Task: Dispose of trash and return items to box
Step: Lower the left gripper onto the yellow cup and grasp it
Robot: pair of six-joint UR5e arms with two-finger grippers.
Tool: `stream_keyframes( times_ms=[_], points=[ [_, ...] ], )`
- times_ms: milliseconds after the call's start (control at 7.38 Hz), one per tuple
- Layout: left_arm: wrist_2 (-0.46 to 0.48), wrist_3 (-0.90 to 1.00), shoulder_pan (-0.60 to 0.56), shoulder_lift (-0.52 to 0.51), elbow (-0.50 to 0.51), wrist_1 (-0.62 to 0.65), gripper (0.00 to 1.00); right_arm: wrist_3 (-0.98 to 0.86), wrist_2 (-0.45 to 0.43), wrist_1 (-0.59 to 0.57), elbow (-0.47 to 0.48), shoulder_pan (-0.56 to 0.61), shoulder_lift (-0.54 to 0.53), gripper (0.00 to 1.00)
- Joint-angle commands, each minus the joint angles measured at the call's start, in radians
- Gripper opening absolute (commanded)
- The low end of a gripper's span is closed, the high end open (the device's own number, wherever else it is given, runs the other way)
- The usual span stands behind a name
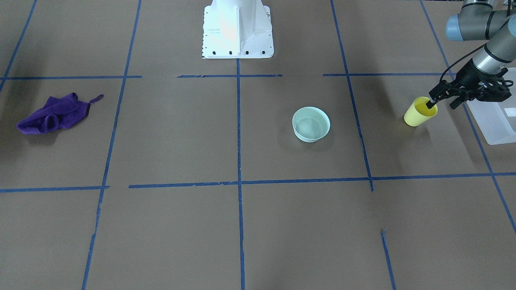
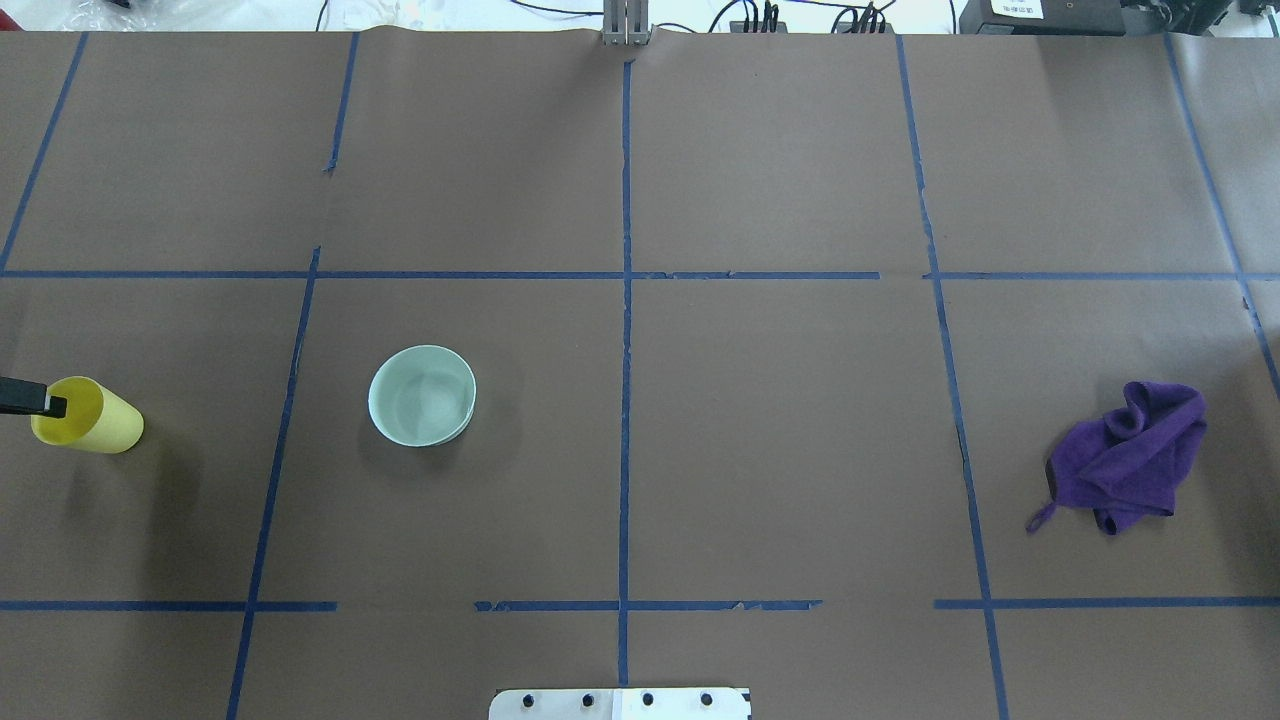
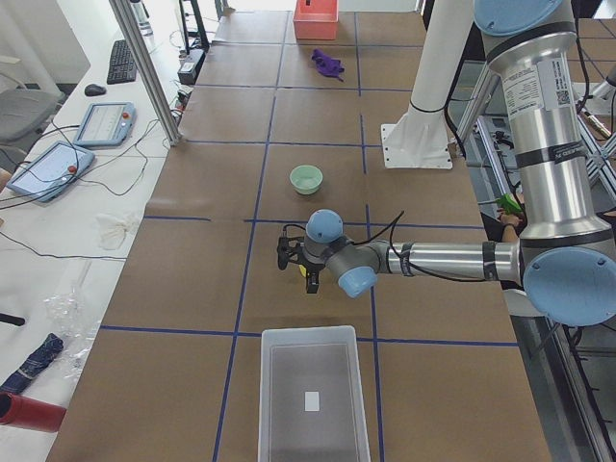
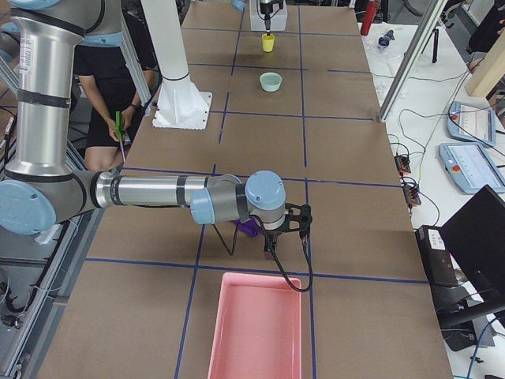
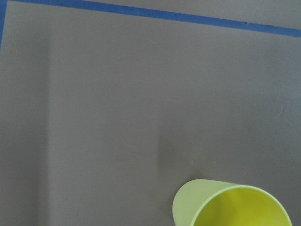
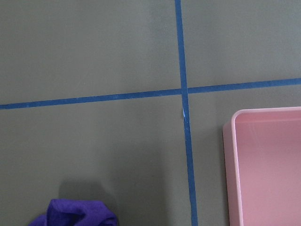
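The yellow cup [image 1: 419, 112] stands on the table, next to the translucent white box [image 1: 494, 123]. My left gripper [image 1: 433, 103] is open at the cup's rim, with one finger inside the cup. The cup also shows in the overhead view [image 2: 95, 418] at the far left edge, and in the left wrist view [image 5: 230, 207]. The box shows only in part, and empty, in the exterior left view [image 3: 313, 404]. My right gripper [image 4: 284, 229] shows only in the exterior right view, above a purple cloth; it is open.
A pale green bowl [image 1: 311, 124] stands upright near the table's middle. The crumpled purple cloth [image 1: 52, 114] lies at the robot's right end. A pink bin [image 4: 256, 324] stands beyond that cloth at the table's end. The robot's white base [image 1: 238, 30] stands at the table's edge.
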Motion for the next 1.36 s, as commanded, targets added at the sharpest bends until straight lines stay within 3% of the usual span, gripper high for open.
stream_keyframes(
  times_ms=[0,407,542,678,949,1085,1220],
  points=[
    [0.003,-0.001,0.016,-0.004,0.004,-0.001,0.96,0.000,0.002,0.000,0.003,0.000,0.003,1.00],
    [0.031,-0.002,0.036,-0.015,0.013,-0.003,0.91,-0.002,-0.002,0.000,0.000,0.000,0.003,1.00],
    [0.031,-0.002,0.043,-0.021,0.015,-0.003,0.83,-0.002,-0.005,0.000,0.000,0.000,0.003,1.00],
    [0.031,-0.002,0.046,-0.021,0.015,-0.004,0.68,-0.002,-0.008,0.000,0.000,0.000,0.003,1.00],
    [0.054,-0.002,0.046,-0.021,0.013,-0.006,0.12,-0.002,-0.008,0.000,0.000,0.000,0.003,1.00],
    [0.052,-0.014,0.047,-0.023,0.012,-0.009,0.00,-0.002,-0.005,0.000,0.001,0.000,0.003,1.00],
    [0.052,-0.046,0.046,-0.021,0.003,-0.022,0.00,-0.002,-0.005,-0.002,0.001,0.000,0.003,1.00]
  ],
)
